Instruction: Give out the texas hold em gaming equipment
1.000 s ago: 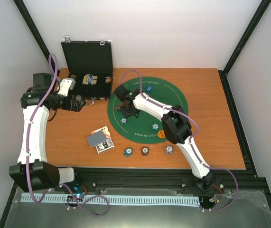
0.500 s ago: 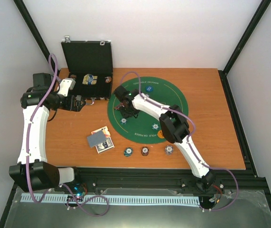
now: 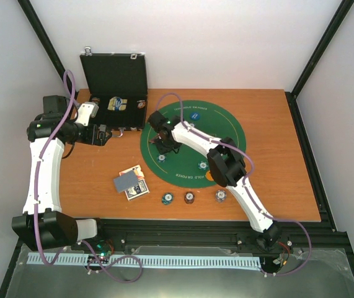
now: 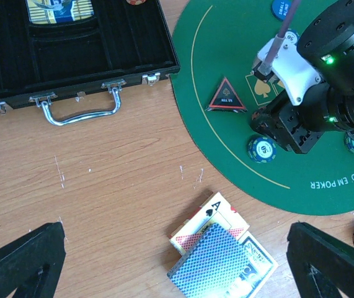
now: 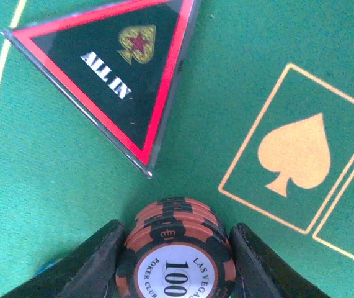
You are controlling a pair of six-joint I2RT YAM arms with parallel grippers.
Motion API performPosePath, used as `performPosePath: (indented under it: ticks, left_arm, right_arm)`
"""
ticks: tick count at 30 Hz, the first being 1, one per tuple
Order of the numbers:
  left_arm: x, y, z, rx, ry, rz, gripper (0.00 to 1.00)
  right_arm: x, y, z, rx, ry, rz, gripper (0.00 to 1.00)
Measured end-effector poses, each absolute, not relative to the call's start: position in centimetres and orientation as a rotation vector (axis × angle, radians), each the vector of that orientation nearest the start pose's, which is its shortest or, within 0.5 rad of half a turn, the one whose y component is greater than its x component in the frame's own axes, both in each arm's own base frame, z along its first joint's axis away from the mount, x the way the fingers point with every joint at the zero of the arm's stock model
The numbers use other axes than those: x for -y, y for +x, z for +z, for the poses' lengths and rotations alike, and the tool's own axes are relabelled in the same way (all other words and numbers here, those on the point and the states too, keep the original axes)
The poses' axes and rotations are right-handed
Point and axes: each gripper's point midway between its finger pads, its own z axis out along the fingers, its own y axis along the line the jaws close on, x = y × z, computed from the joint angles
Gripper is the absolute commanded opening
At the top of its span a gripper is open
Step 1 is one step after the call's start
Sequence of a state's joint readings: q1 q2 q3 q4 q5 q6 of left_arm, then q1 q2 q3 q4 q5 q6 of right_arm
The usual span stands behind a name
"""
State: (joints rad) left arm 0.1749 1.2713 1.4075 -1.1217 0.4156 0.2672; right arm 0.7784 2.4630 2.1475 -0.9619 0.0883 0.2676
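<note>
Moved over the last second: only the right arm, wrist and elbow creeping a touch toward 11 o'clock over the green mat (image 3: 226, 127). No shift seen anywhere else.

Left gripper (image 3: 106, 136) parked just in front of the black case (image 3: 116, 77), spread wide, holding nothing. Playing cards (image 3: 131, 183) at 5 o'clock from it in the top view, loose pile on bare wood, long axis roughly 8-to-2. About as near the right gripper as the left.

ALL IN token (image 5: 111, 74) flat on the felt near the mat's 9 o'clock edge. Right gripper (image 3: 164, 143) just beside it, opening around a stack of orange 100 chips (image 5: 175, 267), one finger on each flank. Token at 11 o'clock from the stack in the wrist view, near corner close but apart. Yellow spade box (image 5: 294, 155) at 2 o'clock. Can't tell whether the stack sits on the felt or hangs just above.

Further right: blue disc (image 3: 195, 115) at the mat's 12 o'clock, orange disc (image 3: 210, 176) at 5 o'clock, half hidden under the forearm.

Judgement: mid-placement of the stack. Next move hinges on that token corner. Any drift toward 11 o'clock likely nudges it, so safer out toward 2–5 o'clock.
</note>
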Motion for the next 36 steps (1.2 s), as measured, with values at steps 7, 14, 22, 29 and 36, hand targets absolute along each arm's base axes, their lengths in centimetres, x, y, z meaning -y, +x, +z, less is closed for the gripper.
performPosePath:
  ticks: [7, 14, 22, 29, 36]
  left_arm:
    - [1.5, 31.2, 26.6, -2.454, 0.269, -0.345, 1.00]
    - [1.5, 31.2, 26.6, -2.453, 0.268, -0.344, 1.00]
    - [1.6, 31.1, 26.8, -2.447, 0.270, -0.341, 1.00]
    - [1.6, 31.0, 26.9, -2.445, 0.270, -0.342, 1.00]
    - [1.6, 30.9, 27.1, -2.436, 0.272, -0.338, 1.00]
  right_arm:
    - [-38.0, 40.7, 4.1, -2.726, -0.706, 0.125, 0.57]
    - [-37.6, 41.0, 6.3, -2.705, -0.699, 0.109, 0.59]
    - [-32.5, 35.1, 12.2, -2.676, -0.684, 0.092, 0.69]
    - [-29.3, 24.8, 12.5, -2.670, -0.744, 0.132, 0.73]
    - [-26.6, 18.6, 6.2, -2.813, -0.797, 0.058, 0.74]
